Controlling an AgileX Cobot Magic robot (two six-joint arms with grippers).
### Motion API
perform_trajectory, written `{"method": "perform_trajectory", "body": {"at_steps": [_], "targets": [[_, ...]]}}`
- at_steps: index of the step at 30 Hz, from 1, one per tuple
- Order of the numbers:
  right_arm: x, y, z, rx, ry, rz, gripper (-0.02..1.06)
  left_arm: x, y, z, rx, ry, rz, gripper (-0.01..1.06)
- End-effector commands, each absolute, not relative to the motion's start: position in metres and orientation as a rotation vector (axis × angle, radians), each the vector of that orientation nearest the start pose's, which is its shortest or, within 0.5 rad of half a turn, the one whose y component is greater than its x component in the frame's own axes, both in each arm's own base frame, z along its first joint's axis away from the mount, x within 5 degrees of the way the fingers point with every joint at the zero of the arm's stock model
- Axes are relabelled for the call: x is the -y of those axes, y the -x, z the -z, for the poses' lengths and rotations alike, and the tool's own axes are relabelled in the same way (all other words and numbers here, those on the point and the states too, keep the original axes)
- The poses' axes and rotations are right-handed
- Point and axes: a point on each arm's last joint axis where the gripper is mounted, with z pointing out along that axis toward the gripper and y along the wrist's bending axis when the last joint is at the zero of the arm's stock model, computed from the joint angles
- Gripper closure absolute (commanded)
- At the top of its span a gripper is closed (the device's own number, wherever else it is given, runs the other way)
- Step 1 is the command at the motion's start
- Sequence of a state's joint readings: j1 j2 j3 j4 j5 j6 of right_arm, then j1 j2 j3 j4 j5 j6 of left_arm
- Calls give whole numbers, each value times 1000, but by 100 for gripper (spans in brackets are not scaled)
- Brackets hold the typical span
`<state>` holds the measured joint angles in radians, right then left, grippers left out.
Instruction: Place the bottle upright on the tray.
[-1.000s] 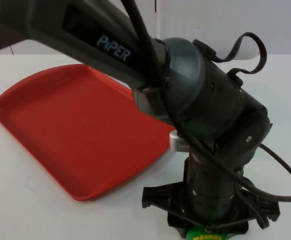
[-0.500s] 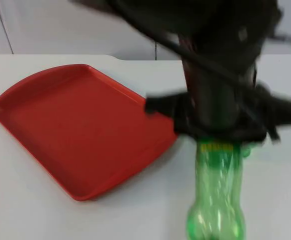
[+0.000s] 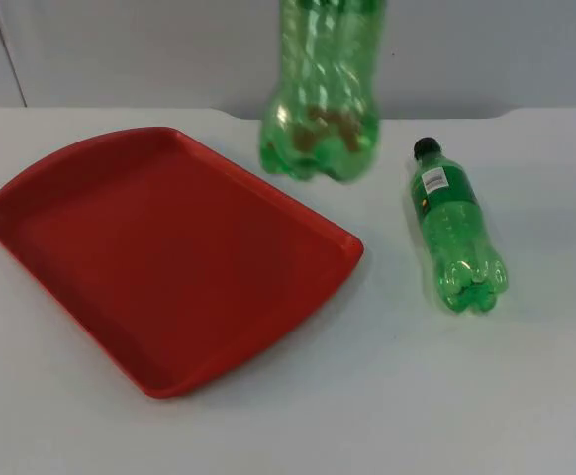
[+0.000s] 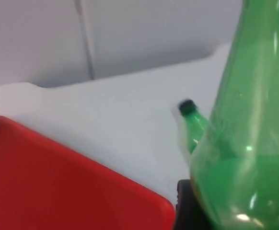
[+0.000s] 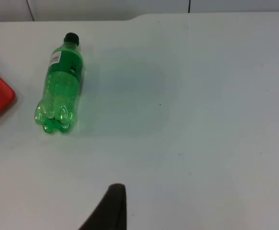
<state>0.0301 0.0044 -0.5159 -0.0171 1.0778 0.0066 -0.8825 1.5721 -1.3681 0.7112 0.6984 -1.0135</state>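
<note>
Held bottle [image 3: 320, 94] hangs upright just beyond tray [image 3: 80, 297] far edge; should be carried over tray centre, lowered base-flat. Left gripper jaws are closed on it. Spare bottle [image 3: 451, 233] lies beside tray.

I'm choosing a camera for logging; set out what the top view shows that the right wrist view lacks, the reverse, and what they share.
Top view alone: a large green plastic bottle hanging in the air, base down, by the far edge of the whole red plastic tray. Right wrist view alone: one black fingertip of the right claw above bare white table. Both: the small green bottle with a black cap lying on its side beside the tray.
</note>
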Motion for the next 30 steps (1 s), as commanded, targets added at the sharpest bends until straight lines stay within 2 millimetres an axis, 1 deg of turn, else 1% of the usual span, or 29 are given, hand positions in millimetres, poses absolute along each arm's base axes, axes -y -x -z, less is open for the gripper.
{"method": "perform_trajectory", "body": {"at_steps": [1, 3, 4, 7, 8, 9, 12, 13, 17, 18, 20, 21, 22, 23, 24, 28, 30], "targets": [[1, 7, -280, -2048, 25, -8, -1, 235, -262, -357, -2136, -230, 250, 105], [1, 7, -280, -2048, 25, -8, -1, 226, -268, -361, -2119, -236, 224, 105], [1, 7, -280, -2048, 25, -8, -1, 226, -268, -361, -2119, -236, 224, 105], [1, 7, -280, -2048, 25, -8, -1, 209, -281, -362, -2112, -216, 172, 105], [1, 7, -280, -2048, 25, -8, -1, 201, -288, -362, -2107, -193, 166, 105], [1, 7, -280, -2048, 25, -8, -1, 201, -288, -362, -2107, -193, 166, 105], [1, 7, -280, -2048, 25, -8, -1, 184, -300, -363, -2104, -150, 146, 105], [1, 7, -280, -2048, 25, -8, -1, 184, -300, -363, -2104, -150, 146, 105], [1, 7, -280, -2048, 25, -8, -1, 155, -318, -362, -2112, -129, 134, 105], [1, 7, -280, -2048, 25, -8, -1, 155, -318, -362, -2112, -129, 134, 105], [1, 7, -280, -2048, 25, -8, -1, 140, -327, -362, -2120, -93, 145, 105], [1, 7, -280, -2048, 25, -8, -1, 128, -332, -362, -2116, -81, 144, 105], [1, 7, -280, -2048, 25, -8, -1, 125, -334, -362, -2113, -78, 142, 105], [1, 7, -280, -2048, 25, -8, -1, 113, -338, -363, -2107, -68, 128, 105], [1, 7, -280, -2048, 25, -8, -1, 113, -338, -363, -2107, -68, 128, 105], [1, 7, -280, -2048, 25, -8, -1, 93, -347, -366, -2060, -47, 94, 105], [1, 7, -280, -2048, 25, -8, -1, 90, -349, -368, -2043, -45, 95, 105]]}}
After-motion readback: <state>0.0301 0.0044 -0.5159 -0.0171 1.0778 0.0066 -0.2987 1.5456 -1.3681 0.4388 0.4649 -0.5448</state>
